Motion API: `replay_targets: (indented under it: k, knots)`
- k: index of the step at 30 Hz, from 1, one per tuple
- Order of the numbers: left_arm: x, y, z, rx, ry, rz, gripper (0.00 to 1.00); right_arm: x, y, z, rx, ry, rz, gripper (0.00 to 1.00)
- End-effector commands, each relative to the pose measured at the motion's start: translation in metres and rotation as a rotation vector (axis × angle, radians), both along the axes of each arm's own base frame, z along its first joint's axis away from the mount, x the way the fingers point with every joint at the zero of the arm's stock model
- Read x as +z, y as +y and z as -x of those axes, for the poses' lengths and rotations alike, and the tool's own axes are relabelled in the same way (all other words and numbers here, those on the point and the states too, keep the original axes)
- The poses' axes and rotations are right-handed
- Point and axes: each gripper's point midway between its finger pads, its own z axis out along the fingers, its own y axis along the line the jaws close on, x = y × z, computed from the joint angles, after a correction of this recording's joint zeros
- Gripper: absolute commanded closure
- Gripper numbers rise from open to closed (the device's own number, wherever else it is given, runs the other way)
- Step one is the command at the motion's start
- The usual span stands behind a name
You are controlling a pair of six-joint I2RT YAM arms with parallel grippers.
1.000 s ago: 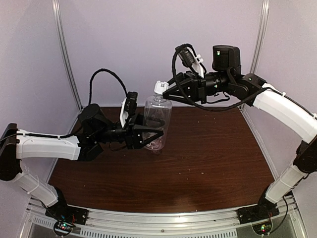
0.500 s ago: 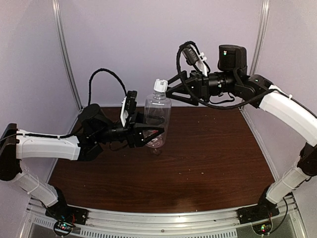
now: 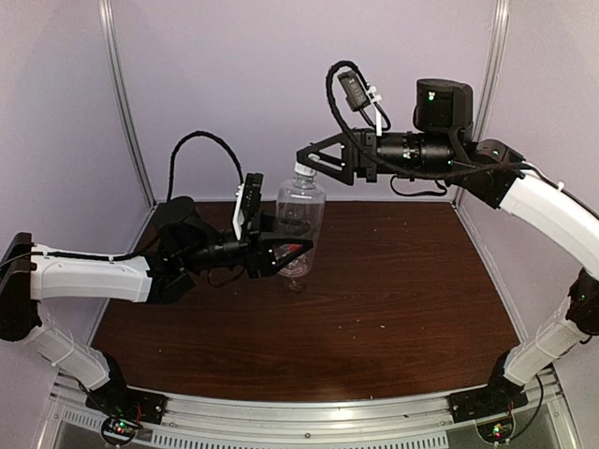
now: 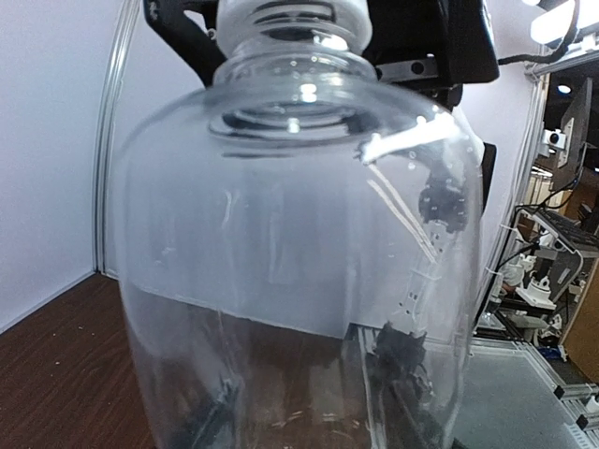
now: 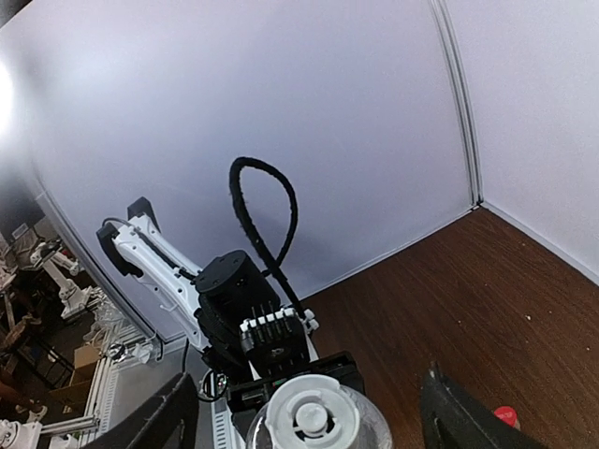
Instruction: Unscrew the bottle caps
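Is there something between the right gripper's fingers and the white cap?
Nothing visible. The right gripper is open, one finger on each side of the white cap on the bottle, only air between.

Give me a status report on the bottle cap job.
Left end effector clamped on bottle. Right end effector open, straddling white cap. Cap sits on the neck. Nothing blocking it.
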Motion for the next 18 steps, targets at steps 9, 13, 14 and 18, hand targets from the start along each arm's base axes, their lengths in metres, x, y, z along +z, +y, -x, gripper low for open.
replay_targets:
  k: [9,13,14,18]
  knots:
    - [0.024,0.007,-0.007,0.062,-0.057,0.044,0.57,-0.010,0.005,-0.017,-0.164,0.076,0.045,0.28]
    - [0.023,0.007,-0.007,0.065,-0.056,0.043,0.57,-0.013,0.006,-0.017,-0.164,0.084,0.049,0.36]
    - [0.023,0.007,-0.007,0.065,-0.056,0.042,0.57,-0.013,0.006,-0.016,-0.160,0.084,0.046,0.39]
    - [0.023,0.008,-0.008,0.069,-0.055,0.041,0.57,-0.011,0.007,-0.013,-0.143,0.083,0.033,0.51]
